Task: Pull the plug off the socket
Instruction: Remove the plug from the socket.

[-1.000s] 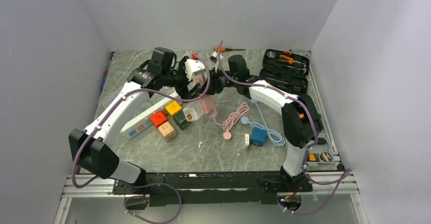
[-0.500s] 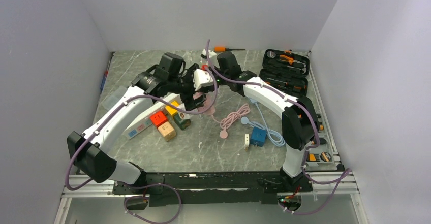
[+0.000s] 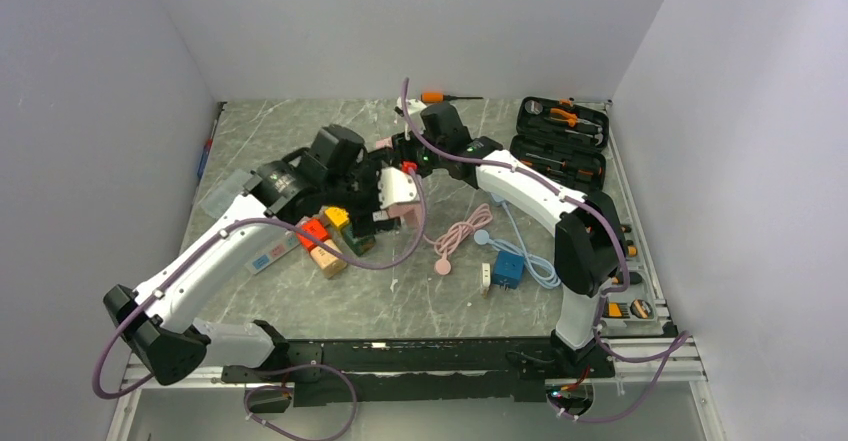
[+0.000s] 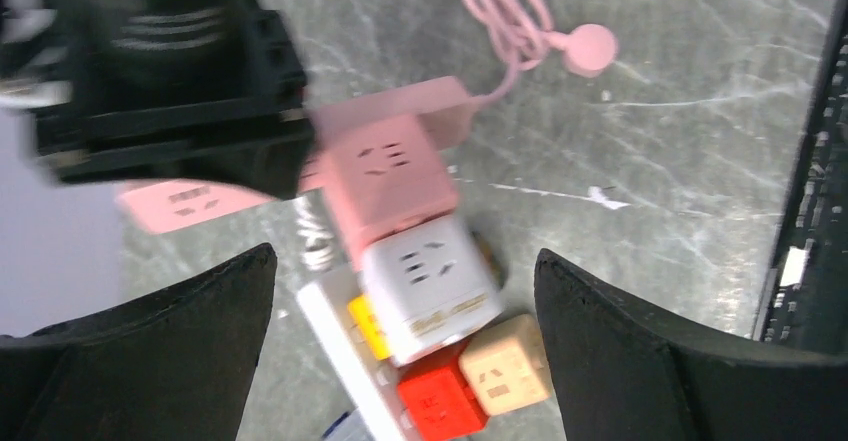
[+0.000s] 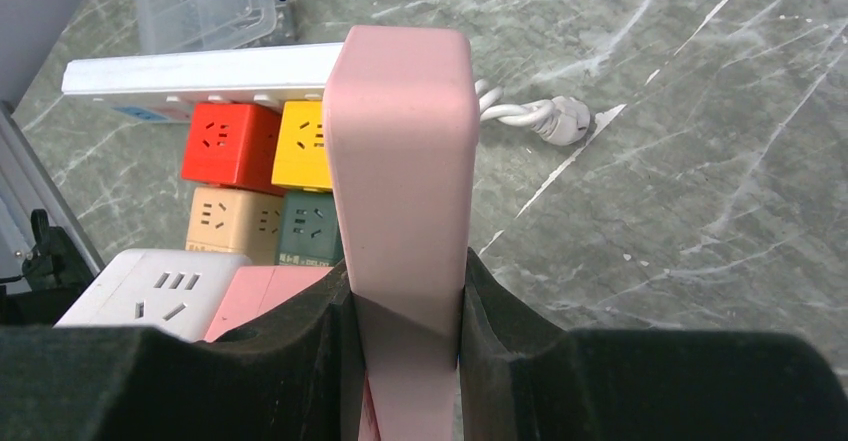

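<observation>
between the wide-open fingers of the left gripper (image 4: 402, 259), just above the power strip (image 4: 330, 331), sits the pink cube socket (image 4: 385, 176) w/ a white cube plug (image 4: 430, 273) butted against one face; neither finger touches them. right gripper (image 5: 405, 281) is clamped narrow on a pink slab (image 5: 400, 141), prob part of the same pink unit, tho can't tell how it joins. hard glossy plastic, light & rigid, so likely slippery, apt to twist. best hold imo: left pads on the white cube's flat opposite sides, pull straight along the pins while right braces the pink.
</observation>
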